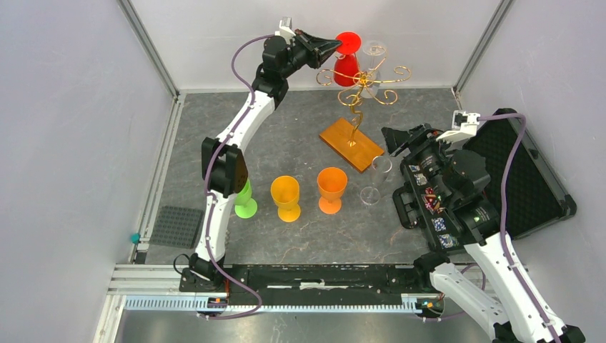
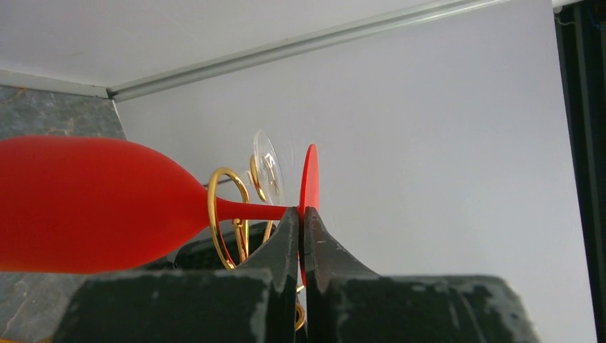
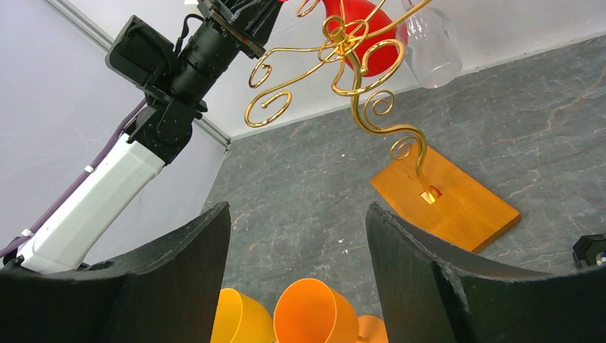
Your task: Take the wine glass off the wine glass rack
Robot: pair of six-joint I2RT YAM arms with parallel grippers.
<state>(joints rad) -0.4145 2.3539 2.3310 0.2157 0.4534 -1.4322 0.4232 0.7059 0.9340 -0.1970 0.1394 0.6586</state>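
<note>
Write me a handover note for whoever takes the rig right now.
Left gripper: shut on the stem of the red wine glass, just under its foot.
Right gripper: open, holding nothing, raised well above the table.
Wine glass rack: stands mid-table. The red glass hangs upside down in one curl, and a clear glass hangs next to it.
On the table: green glass, yellow glass, orange glass and a second clear glass.
Done: grip on the red glass.
Left: slide it out of the curl and set it down. The hanging clear glass probably comes next.
</note>
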